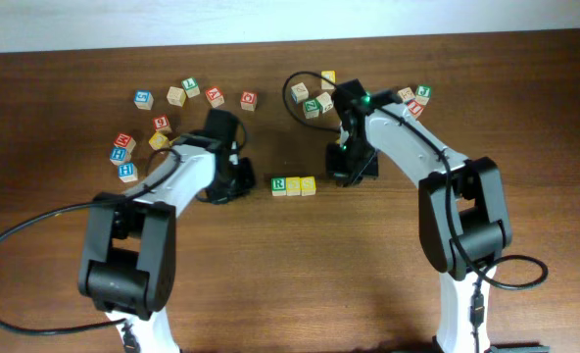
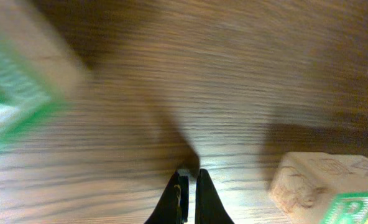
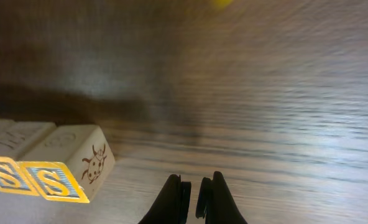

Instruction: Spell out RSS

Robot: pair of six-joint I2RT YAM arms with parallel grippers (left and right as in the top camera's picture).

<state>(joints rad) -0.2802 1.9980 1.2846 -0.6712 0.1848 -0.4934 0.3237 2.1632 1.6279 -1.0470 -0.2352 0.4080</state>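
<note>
RSS read complete on the worktop (image 1: pixel 300 275): the R cube (image 1: pixel 279 184) lay touching the first S cube (image 1: pixel 293 185), which touched the second S cube (image 1: pixel 308 184), one straight row between your two arms. Your left end effector (image 1: pixel 237 182) hung just beside the R end, its fingers pinched together on nothing. Your right end effector (image 1: pixel 347 173) hung near the S end, likewise pinched shut and empty.

Judged from this, the spelling looked done and the job left was to press the row together from both ends. After that you would have done best to lift each arm straight up before swinging it away, since a sideways drift on the left could clip the R cube and break the line. The row looked tight and square from overhead, but a nudge from both ends was still to come.

Dark wood grain ran across the worktop, with a pale sheen beneath the fingertips in both wrist views. Spare cubes (image 1: pixel 176 95) sat in two loose clusters toward the back, well apart from the row. A blurred green-edged cube (image 2: pixel 16 93) loomed close to the left wrist camera, its letter unreadable. A pale wall (image 1: pixel 290 20) closed off the far edge.
</note>
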